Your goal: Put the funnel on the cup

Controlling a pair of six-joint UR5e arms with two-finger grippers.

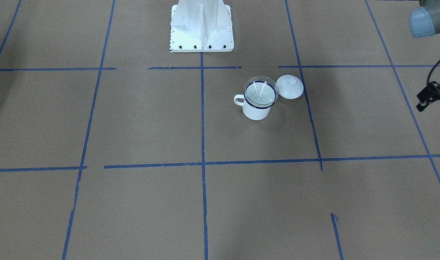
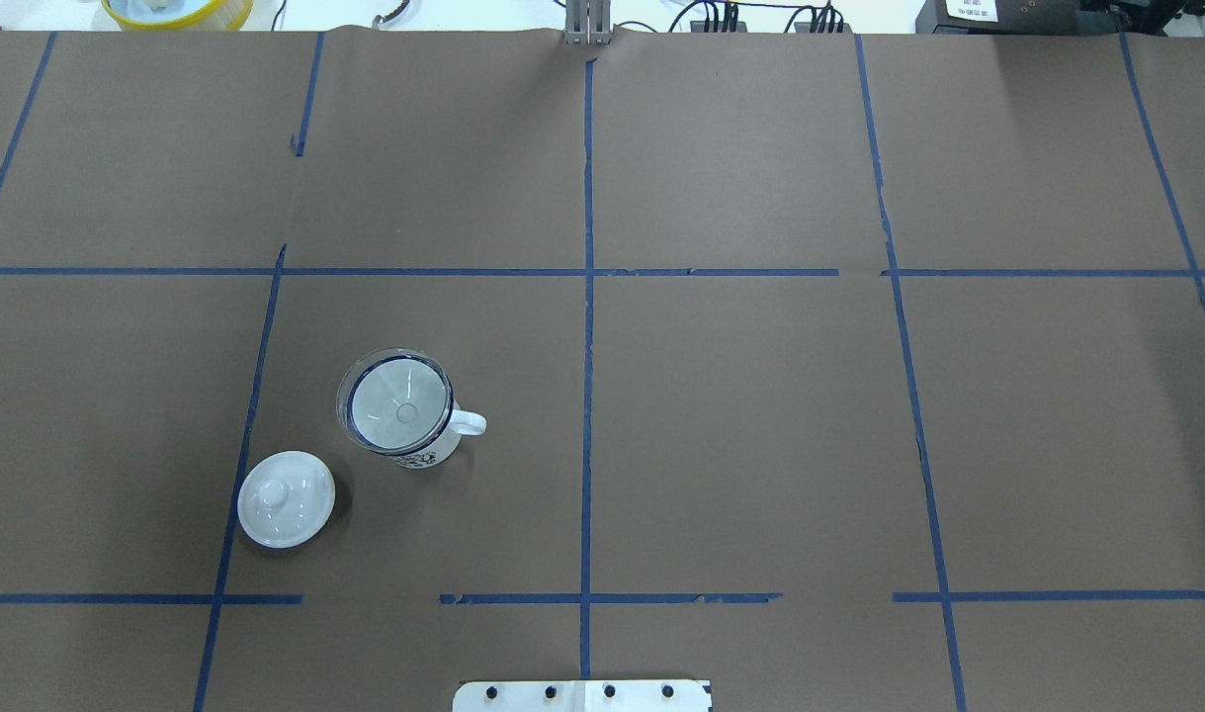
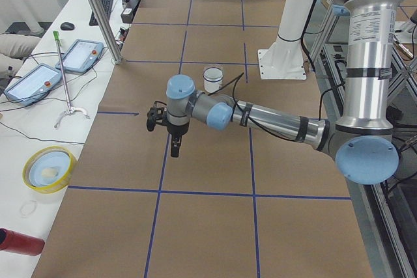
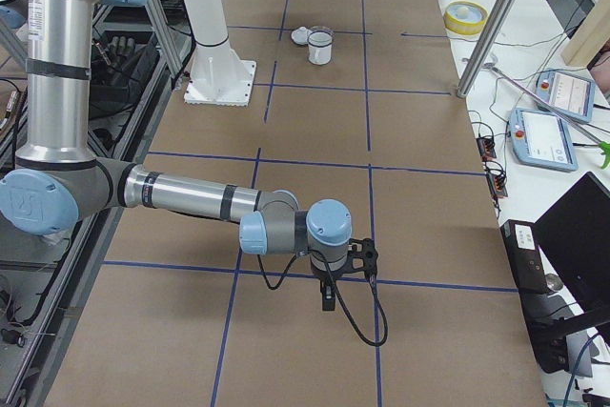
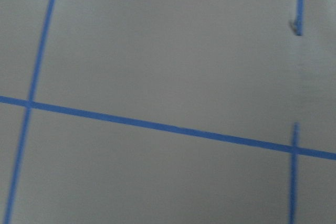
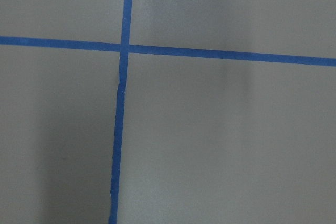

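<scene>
The cup [image 2: 426, 450] carries a dark printed mark on its near side wall; the print is too small to read. The body is glossy white enamel, cylindrical, with a thin dark blue rim and a small loop handle [image 2: 469, 423] pointing right, toward the table centre.

The funnel [image 2: 396, 400] is clear plastic with a wide round rim. It sits upright in the cup's mouth, with its rim resting on the cup's rim and its narrow outlet centred inside. Both stand on the left half of the table [image 2: 760, 445], which is covered in matte brown paper divided by a grid of blue tape [image 2: 587, 346].

A white glossy domed lid [image 2: 286, 497] with a round knob lies just beside the cup, to its near left, not touching it.

The left gripper [image 3: 174, 148] hangs over the table's far-left end, well apart from the cup. The right gripper [image 4: 328, 299] hangs over the right end. Their fingers are spread wide on both.
</scene>
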